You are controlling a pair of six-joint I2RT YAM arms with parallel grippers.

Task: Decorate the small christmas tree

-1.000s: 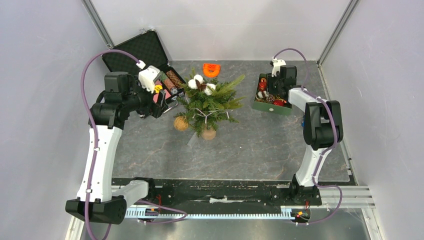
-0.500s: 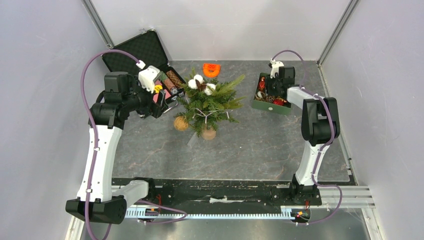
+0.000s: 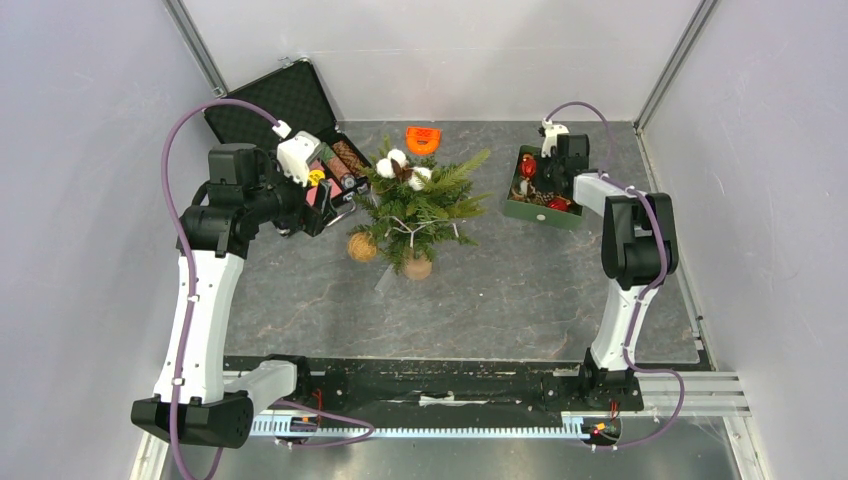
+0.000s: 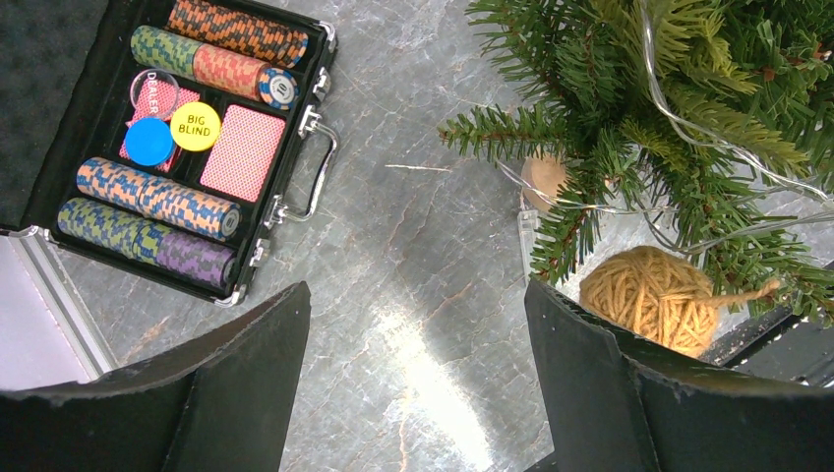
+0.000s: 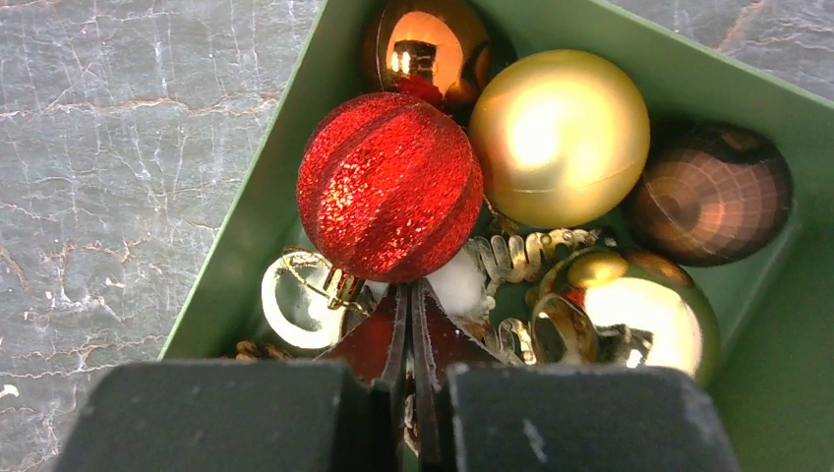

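The small christmas tree (image 3: pixel 425 205) stands mid-table on a tan stump (image 3: pixel 418 268), with white cotton bolls (image 3: pixel 398 163) and a clear wire in its branches; its green boughs (image 4: pixel 629 128) fill the upper right of the left wrist view. My left gripper (image 3: pixel 322 200) (image 4: pixel 415 295) hovers open and empty over bare table between the tree and a chip case. My right gripper (image 3: pixel 543 175) (image 5: pixel 408 292) is shut inside a green box (image 5: pixel 256 226), its tips right under a red glitter ball (image 5: pixel 388 182) by its gold cap. Whether they pinch its hanger is hidden.
The green box (image 3: pixel 535 213) also holds a gold ball (image 5: pixel 556 138), a copper ball (image 5: pixel 428 44), a brown ball (image 5: pixel 708 192) and small bells. An open poker chip case (image 4: pixel 285 187) (image 3: pixel 290 105) lies left of the tree. A twine ball (image 3: pixel 362 246) (image 4: pixel 644 295) sits by the stump. An orange object (image 3: pixel 423 137) lies behind the tree.
My right gripper has shifted slightly farther into the green box and its jaws have closed. The left arm and the tree have not moved.
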